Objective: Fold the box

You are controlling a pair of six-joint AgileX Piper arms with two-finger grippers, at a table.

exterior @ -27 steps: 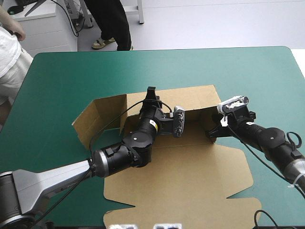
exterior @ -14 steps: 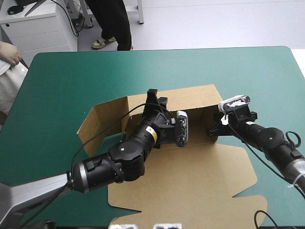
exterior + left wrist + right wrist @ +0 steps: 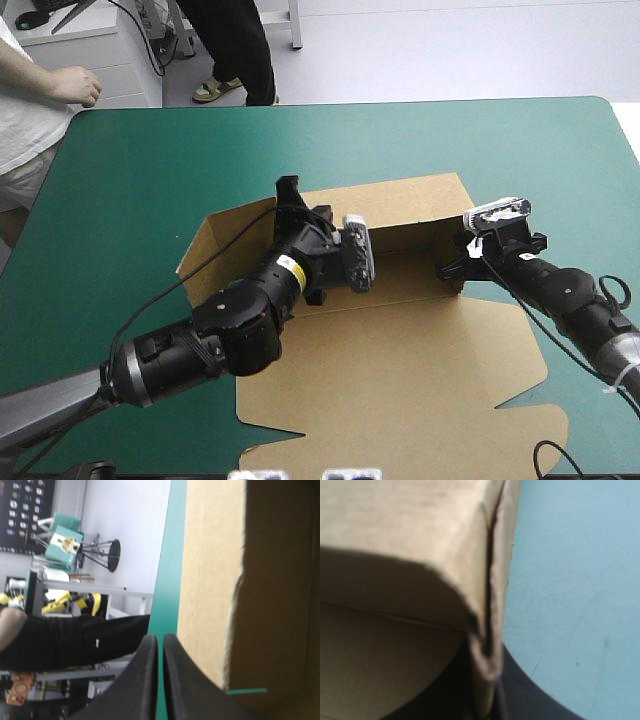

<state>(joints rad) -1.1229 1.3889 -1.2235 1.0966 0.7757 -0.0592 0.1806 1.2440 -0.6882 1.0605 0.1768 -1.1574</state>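
Right wrist view: right gripper point(image 3: 487, 667) pinches the box point(image 3: 400, 350) at a wall edge. Left wrist view: left gripper point(image 3: 159, 647) jaws nearly touching, beside the back wall. From the high view I can't read either.

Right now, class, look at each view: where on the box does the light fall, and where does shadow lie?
High view: the box shows a lit flat lid and a darker floor below its back wall. Left wrist view: the face beside the teal-green cover is bright, the next face in shade. Right wrist view: the wall held by the right gripper is lit outside, shadowed within.
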